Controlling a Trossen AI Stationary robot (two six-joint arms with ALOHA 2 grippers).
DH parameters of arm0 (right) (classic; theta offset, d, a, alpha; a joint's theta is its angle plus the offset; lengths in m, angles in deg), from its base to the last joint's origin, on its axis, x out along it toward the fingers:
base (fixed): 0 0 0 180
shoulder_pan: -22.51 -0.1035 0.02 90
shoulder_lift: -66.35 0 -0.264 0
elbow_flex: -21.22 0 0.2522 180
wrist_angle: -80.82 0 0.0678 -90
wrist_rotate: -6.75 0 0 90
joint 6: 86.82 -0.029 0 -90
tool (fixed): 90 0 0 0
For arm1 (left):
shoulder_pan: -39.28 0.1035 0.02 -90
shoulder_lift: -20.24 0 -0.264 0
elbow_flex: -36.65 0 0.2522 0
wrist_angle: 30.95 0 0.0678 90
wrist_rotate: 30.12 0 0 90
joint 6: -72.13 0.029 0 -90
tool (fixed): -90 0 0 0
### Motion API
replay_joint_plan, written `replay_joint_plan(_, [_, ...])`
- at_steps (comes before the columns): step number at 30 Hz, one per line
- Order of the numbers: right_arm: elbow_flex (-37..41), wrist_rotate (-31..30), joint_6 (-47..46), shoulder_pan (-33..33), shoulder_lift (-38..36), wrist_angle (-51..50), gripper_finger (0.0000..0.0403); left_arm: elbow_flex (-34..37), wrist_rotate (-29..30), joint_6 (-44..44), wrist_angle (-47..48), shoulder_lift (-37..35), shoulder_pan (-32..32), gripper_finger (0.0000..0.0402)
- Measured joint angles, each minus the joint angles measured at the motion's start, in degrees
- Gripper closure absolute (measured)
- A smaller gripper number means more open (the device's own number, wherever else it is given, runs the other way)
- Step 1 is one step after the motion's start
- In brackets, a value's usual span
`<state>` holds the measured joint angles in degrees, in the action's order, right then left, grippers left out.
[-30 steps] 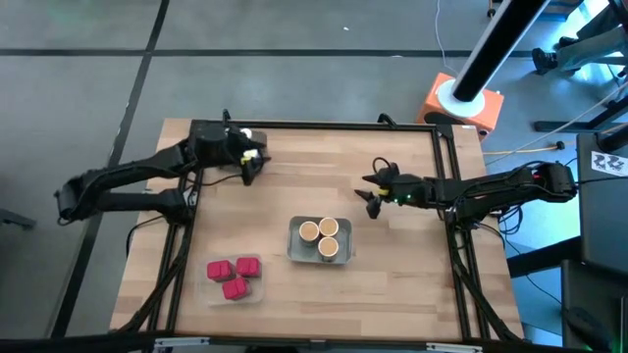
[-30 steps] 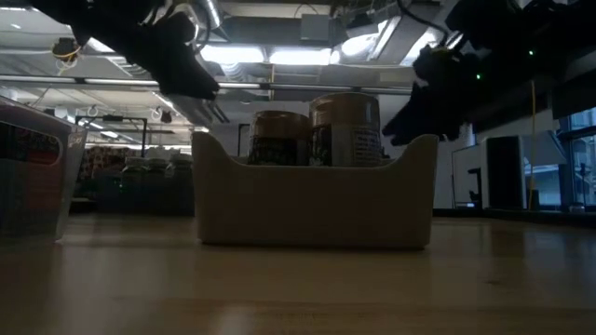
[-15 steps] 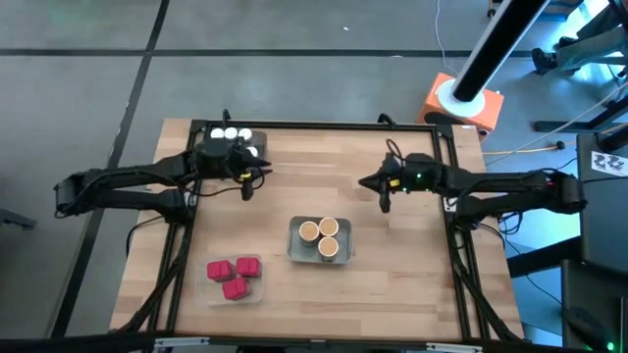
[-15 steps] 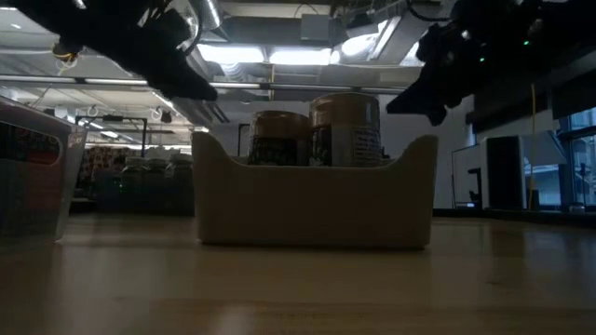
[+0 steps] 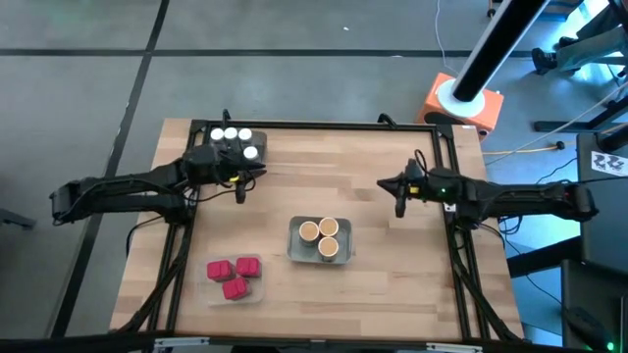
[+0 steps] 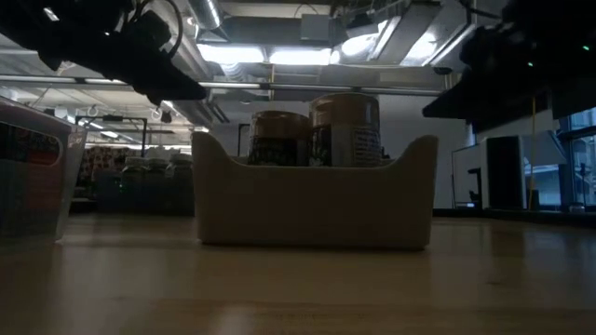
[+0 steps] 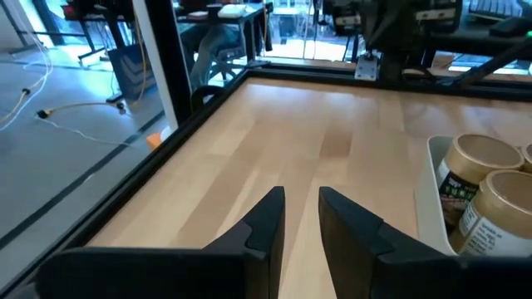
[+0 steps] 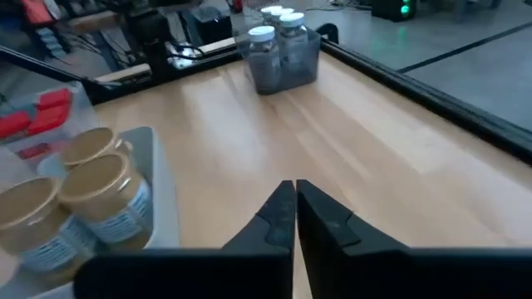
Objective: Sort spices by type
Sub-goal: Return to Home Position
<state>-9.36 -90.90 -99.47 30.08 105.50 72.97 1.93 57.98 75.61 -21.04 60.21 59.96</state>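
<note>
Across the high view, sorted already: white-capped jars (image 5: 232, 137) upper left, tan-lidded jars (image 5: 320, 238) centre, red boxes (image 5: 234, 274) lower left. Draw left claw (image 5: 239, 190), slightly apart, and right claw (image 5: 400, 204), nearly together, homeward, empty, high over the desk (image 5: 392, 284), clear of jars.

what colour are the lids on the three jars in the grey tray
Tan. The jar lids in the grey tray show best in the high view.
</note>
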Motion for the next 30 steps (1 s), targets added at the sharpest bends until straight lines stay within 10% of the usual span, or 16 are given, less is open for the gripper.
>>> replay_joint_plan(30, [16.1, -0.3, -2.0, -3.1, -28.3, -1.5, 0.0389, 0.0, 0.0, 0.4, 0.2, 0.2, 0.1, 0.0334])
